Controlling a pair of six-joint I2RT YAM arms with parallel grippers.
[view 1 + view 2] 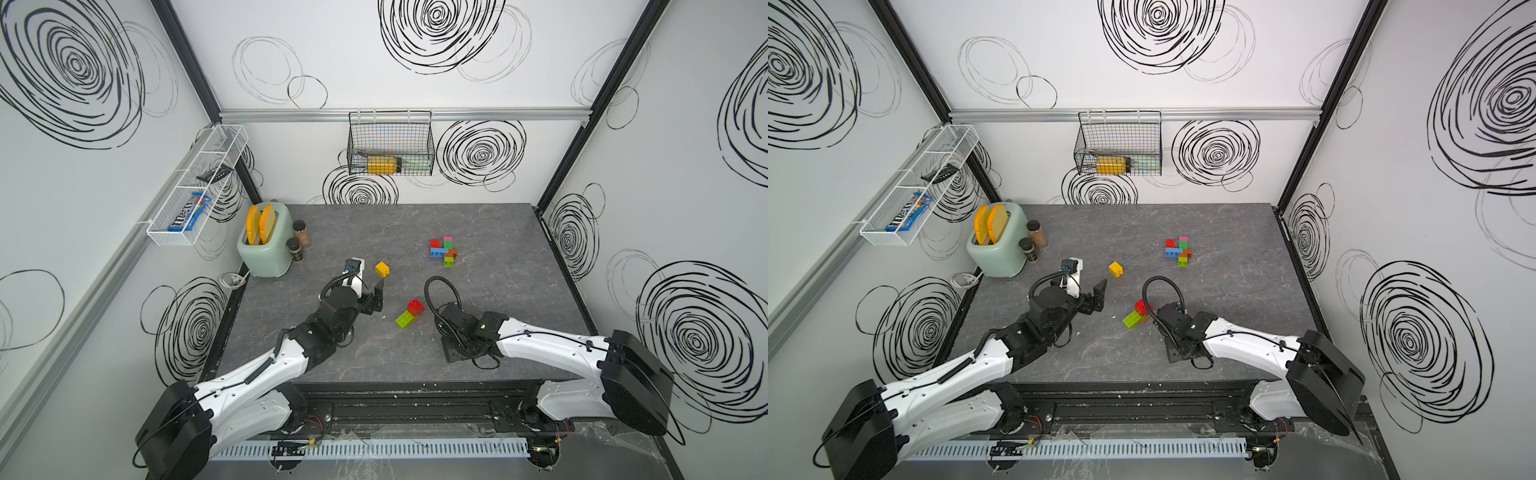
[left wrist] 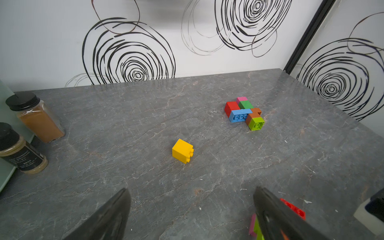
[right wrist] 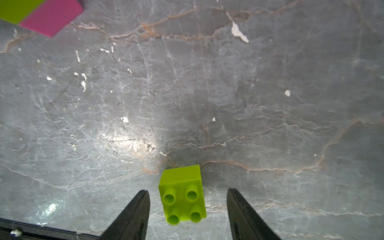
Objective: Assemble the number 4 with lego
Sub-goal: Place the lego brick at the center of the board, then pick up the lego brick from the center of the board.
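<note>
Both top views show a joined cluster of red, pink, green, blue, orange and lime lego (image 1: 444,251) (image 1: 1179,251) at the table's middle right. A yellow brick (image 1: 382,269) (image 2: 182,150) lies on its side just beyond my left gripper (image 1: 376,297) (image 2: 191,189), which is open and empty. Between the arms sit a red brick (image 1: 415,306) and a lime oblong brick (image 1: 405,320) with a pink brick (image 3: 52,16) against it. My right gripper (image 1: 457,353) (image 3: 187,190) points down near the front edge. It is open around a small lime square brick (image 3: 182,195) standing upright, clear of both fingers.
A mint toaster (image 1: 264,245) and two spice jars (image 1: 301,235) (image 2: 35,116) stand at the back left, with a white cable (image 1: 232,280) beside them. A black wire basket (image 1: 390,143) hangs on the back wall. A white rack (image 1: 195,187) hangs on the left wall.
</note>
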